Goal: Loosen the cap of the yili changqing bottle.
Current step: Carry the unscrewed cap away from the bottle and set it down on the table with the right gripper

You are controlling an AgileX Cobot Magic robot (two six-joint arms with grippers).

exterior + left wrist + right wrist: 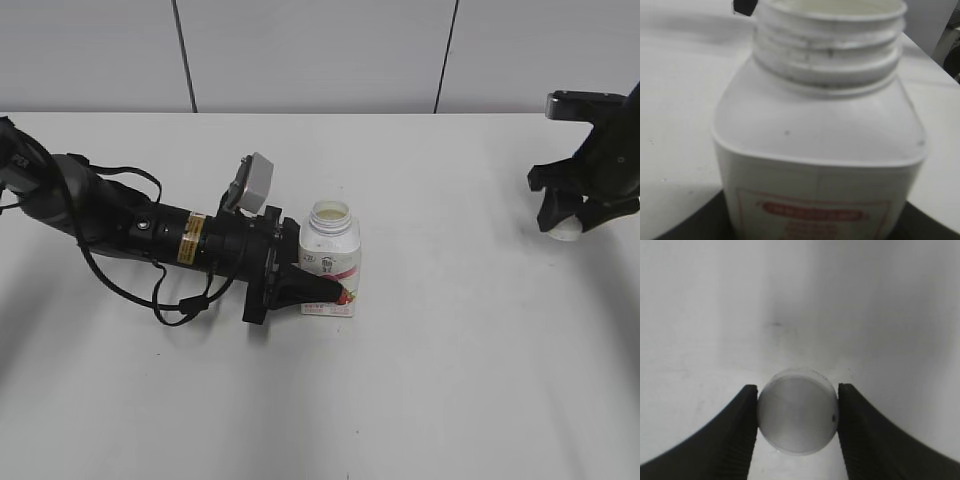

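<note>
White matte table (450,380); right gripper (797,412) pinches round cap (796,411).

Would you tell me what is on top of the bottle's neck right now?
Nothing: the bottle stands open, its threaded neck bare. The cap sits between the right gripper's fingers, far off. The bottle's contents cannot be made out.

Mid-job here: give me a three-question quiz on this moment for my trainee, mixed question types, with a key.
1. True or false: the cap sits screwed on the yili changqing bottle.
2. Which gripper grips the bottle's body? A. left gripper B. right gripper C. neither
3. Fill in: the bottle stands ____ on the table.

Key:
1. False: the neck is open and the cap sits between the right gripper's fingers, far off to the right.
2. A
3. upright
</note>
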